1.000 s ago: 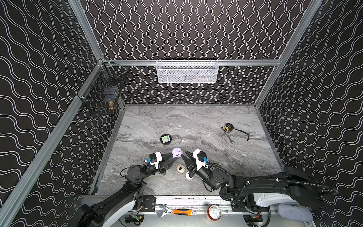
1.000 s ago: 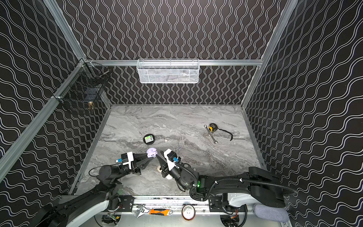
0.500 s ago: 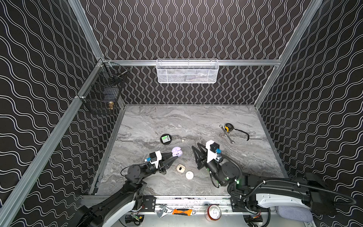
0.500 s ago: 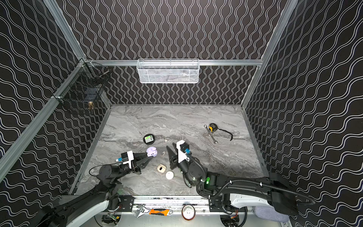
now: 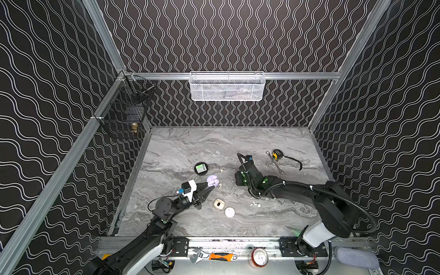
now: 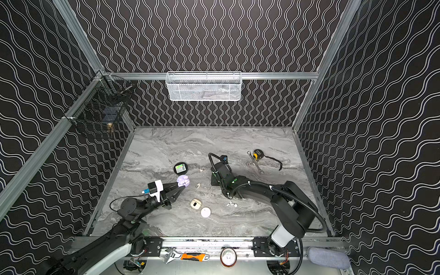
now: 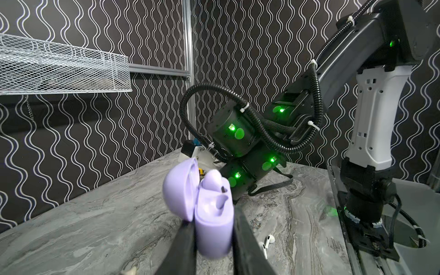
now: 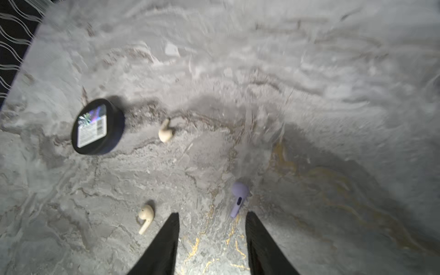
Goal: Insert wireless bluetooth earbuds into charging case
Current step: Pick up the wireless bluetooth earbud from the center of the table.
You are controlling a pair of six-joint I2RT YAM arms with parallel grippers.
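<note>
My left gripper [image 5: 212, 186] [image 7: 213, 222] is shut on a lilac charging case [image 5: 212, 180] [image 6: 182, 180] [image 7: 213, 214] with its lid open. A lilac shape stands in one of its wells. My right gripper [image 8: 212, 214] is open and points down at the marble floor. A lilac earbud [image 8: 239, 198] lies just ahead of one fingertip. Two cream earbuds [image 8: 166, 132] [image 8: 145, 217] lie apart nearby. In both top views the right arm [image 5: 252, 175] hides its own jaws. Two white earbuds [image 5: 254, 204] [image 7: 269, 239] lie together near the front.
A cream case [image 5: 218, 204] and a round white case [image 5: 229, 212] sit by the left gripper. A black tin [image 5: 201, 168] [image 8: 97, 127], a tape measure [image 5: 277, 154] and a wrench [image 5: 276, 164] lie further back. Mesh baskets [image 5: 226, 87] [image 5: 126, 114] hang on the walls.
My right arm has swung away from the lilac case toward the back right, and its jaws have opened. The cream and white cases now show. The left arm has shifted slightly toward the back.
</note>
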